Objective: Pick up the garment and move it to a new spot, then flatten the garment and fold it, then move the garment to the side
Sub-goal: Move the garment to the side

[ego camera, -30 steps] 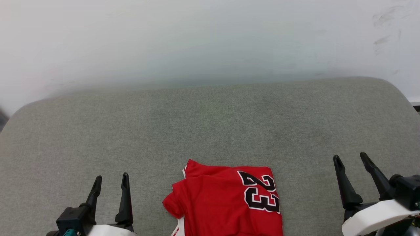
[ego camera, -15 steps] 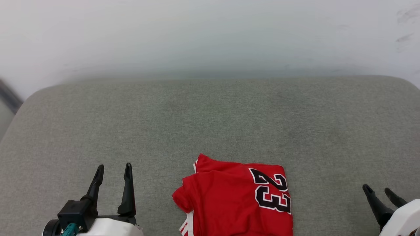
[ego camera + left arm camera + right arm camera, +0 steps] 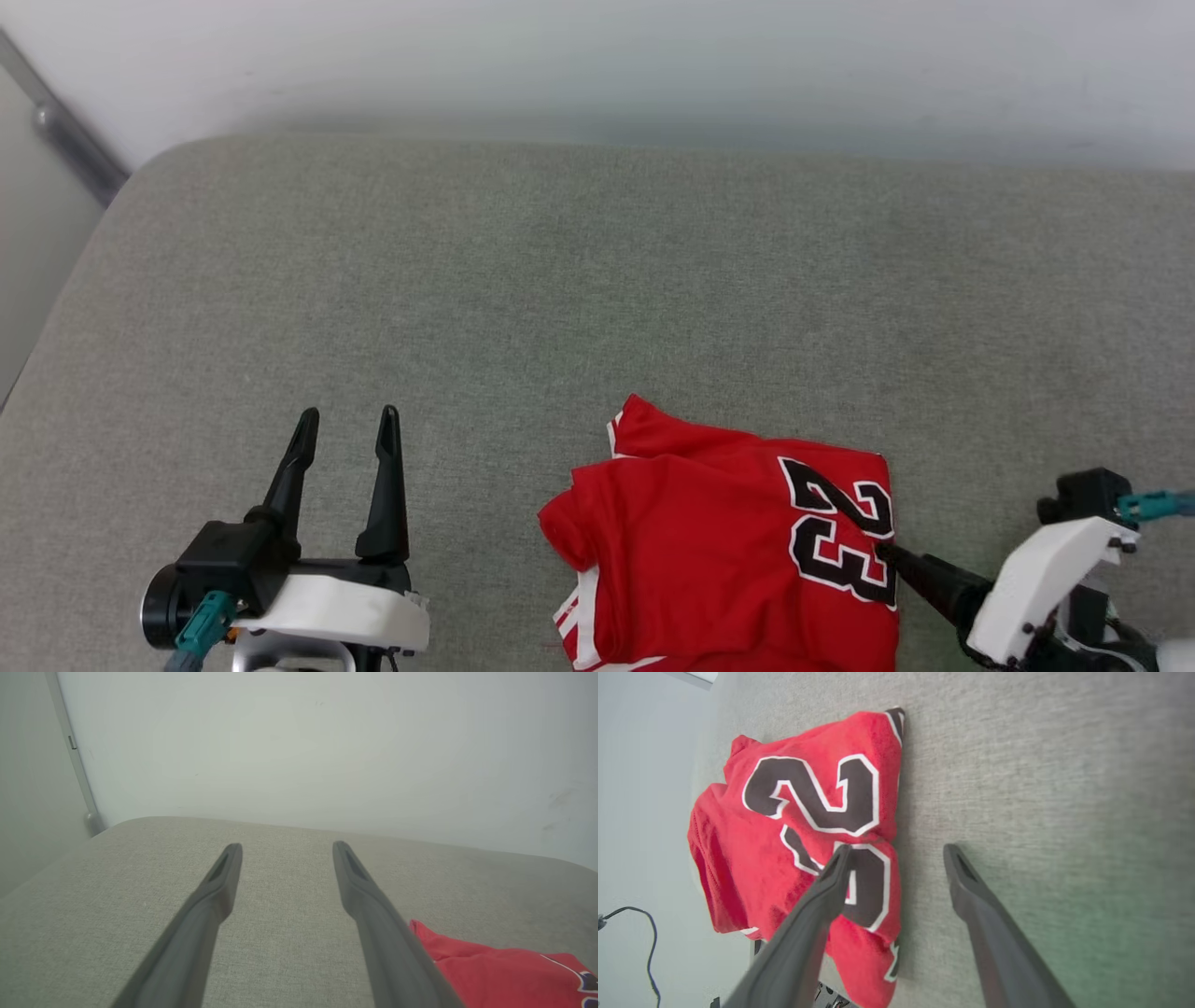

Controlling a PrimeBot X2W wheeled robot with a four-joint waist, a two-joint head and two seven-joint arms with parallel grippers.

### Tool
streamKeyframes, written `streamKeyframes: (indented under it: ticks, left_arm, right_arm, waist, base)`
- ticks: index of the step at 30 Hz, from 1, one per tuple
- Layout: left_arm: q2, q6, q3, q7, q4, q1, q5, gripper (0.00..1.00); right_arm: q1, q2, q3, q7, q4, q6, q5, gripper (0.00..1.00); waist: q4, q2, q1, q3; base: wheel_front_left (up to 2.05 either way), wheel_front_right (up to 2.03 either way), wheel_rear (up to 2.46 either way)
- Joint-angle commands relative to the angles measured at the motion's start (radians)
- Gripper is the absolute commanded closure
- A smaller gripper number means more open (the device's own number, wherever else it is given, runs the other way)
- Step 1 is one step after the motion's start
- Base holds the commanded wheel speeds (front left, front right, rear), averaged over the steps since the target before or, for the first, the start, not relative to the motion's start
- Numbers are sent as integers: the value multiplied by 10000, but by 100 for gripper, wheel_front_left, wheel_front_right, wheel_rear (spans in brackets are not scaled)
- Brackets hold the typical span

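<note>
Lying folded on the grey surface (image 3: 560, 280): garment (image 3: 719, 541). Left hand (image 3: 347, 415) open, empty, apart to its left. Right hand (image 3: 896, 851) open, straddling its numbered edge.

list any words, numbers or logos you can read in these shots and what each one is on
"23": black digits with a white outline, on the red garment, which lies on the grey fabric surface. It reads clearly in the head and right wrist views.
In the left wrist view a sliver of the number shows at the frame edge, too cut off to read.
No other words, brands or signs are readable.
</note>
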Motion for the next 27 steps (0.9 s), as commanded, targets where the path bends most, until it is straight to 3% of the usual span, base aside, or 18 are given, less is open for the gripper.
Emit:
streamKeyframes:
  ticks: [1,9,10,12,19,27]
  left_arm:
    - [-40,-82,30,-20,32,-216,93,0]
    - [-216,-402,140,-21,207,-536,211,0]
    - [-231,-419,160,-21,235,-552,235,0]
    - [-260,-468,201,-21,293,-562,261,0]
    - [-188,-540,313,-21,438,-313,407,0]
    - [21,-504,447,-16,153,38,458,0]
  right_arm:
    - [-304,158,88,43,124,-4,309,0]
    - [-801,410,885,642,1328,-13,1208,0]
    - [-836,412,959,599,1418,-13,1235,47]
    - [-953,389,1127,463,1512,-13,1321,100]
    - [-1409,-205,1868,-242,1306,-6,1161,100]
    - [-1845,-1114,2537,-944,1732,-7,-864,100]
  waist:
    - [178,0,0,299]
    - [372,0,0,746]
    - [377,0,0,764]
    - [361,0,0,760]
    - [2,0,0,254]
    - [-1326,0,0,-225]
  base:
    - [0,0,0]
    - [0,0,0]
    - [0,0,0]
    - [0,0,0]
    - [0,0,0]
    - [0,0,0]
